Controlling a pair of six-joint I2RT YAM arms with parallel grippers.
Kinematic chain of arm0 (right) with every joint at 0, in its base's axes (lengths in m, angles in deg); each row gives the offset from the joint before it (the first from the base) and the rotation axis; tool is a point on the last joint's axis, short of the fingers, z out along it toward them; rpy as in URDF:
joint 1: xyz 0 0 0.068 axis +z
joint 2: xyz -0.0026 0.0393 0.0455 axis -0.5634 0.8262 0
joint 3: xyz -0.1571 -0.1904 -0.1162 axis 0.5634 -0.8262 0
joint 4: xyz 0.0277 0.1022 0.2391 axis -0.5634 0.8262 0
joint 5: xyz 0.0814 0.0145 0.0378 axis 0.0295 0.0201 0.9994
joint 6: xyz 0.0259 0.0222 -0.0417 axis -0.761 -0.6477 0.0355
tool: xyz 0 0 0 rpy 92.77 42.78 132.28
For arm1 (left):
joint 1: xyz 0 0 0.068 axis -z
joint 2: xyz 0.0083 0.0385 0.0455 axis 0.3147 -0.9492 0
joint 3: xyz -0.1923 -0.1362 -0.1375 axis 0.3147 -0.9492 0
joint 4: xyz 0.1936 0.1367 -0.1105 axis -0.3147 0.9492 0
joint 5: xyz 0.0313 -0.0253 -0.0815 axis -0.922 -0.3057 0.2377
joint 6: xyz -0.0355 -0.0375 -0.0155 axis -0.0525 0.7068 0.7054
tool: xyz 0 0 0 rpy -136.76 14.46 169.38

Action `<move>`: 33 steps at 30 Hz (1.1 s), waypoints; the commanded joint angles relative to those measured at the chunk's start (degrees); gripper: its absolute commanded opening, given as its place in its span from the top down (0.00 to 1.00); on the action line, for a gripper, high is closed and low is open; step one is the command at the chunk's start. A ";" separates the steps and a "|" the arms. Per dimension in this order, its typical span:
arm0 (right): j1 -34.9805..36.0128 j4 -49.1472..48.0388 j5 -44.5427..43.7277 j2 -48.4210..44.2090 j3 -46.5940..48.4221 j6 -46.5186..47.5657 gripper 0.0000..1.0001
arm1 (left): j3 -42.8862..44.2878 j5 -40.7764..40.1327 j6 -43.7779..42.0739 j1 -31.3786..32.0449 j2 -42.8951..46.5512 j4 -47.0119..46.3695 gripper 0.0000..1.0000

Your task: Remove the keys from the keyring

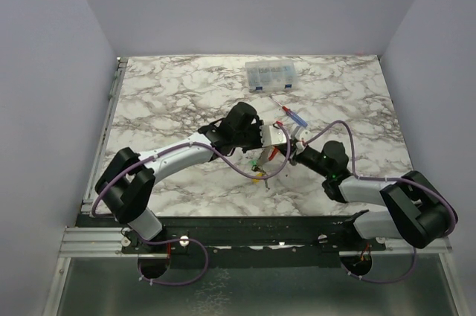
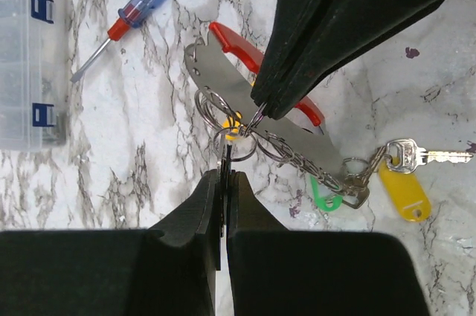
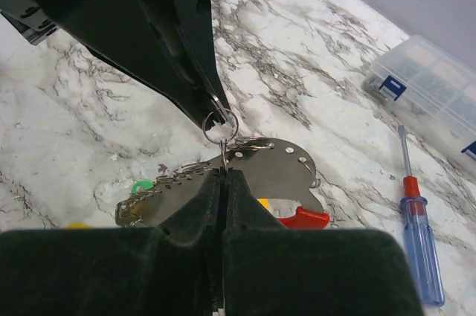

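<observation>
Left gripper (image 2: 224, 176) and right gripper (image 3: 223, 176) are both pinched tight on a small split ring (image 3: 221, 127) at the keyring (image 2: 214, 71)'s metal edge, tips nearly touching. The keys (image 2: 405, 182) trail from its chain end. A blue-and-red screwdriver (image 2: 141, 4) lies near its red band, and a clear parts box (image 2: 22, 56) sits well beyond.

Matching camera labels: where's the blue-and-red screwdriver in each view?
Top external: blue-and-red screwdriver just right of centre, nearer than the clear parts box.
Left wrist: screwdriver top left, box at the left edge.
Right wrist: screwdriver lower right, box above it.
Shared landmark: the clear parts box.
</observation>
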 commanded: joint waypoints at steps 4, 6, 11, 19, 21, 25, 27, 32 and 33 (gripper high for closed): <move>0.25 0.89 0.99 1.90 2.20 0.60 0.99 | -0.03 -2.18 -7.40 2.68 4.06 -0.95 1.00; 0.38 0.97 1.22 2.21 2.56 0.48 0.99 | 0.01 -2.70 -8.31 3.40 4.33 -1.39 1.00; 0.60 0.99 0.56 2.15 3.51 -0.62 0.99 | -0.98 -3.50 -10.90 4.49 4.87 -1.64 1.00; 0.61 3.46 -5.33 1.98 4.21 -3.22 0.99 | -6.50 -7.10 -12.09 4.32 8.10 -1.66 1.00; 0.61 4.11 -6.69 1.81 4.24 -3.93 0.99 | -8.01 -7.58 -12.12 4.36 9.21 -1.72 1.00; 0.60 4.48 -8.71 1.47 4.22 -5.30 0.99 | -10.19 -8.88 -11.86 3.86 10.00 -1.67 1.00; 0.60 4.38 -9.44 1.37 4.07 -5.53 0.99 | -10.42 -9.68 -10.36 3.24 9.14 -1.70 1.00; 0.60 3.32 -9.82 0.86 2.97 -5.28 0.99 | -9.16 -9.68 -5.93 0.10 6.22 -1.75 1.00; 0.60 3.10 -9.71 0.71 2.72 -5.32 0.99 | -8.68 -9.44 -5.17 -0.26 5.72 -1.76 1.00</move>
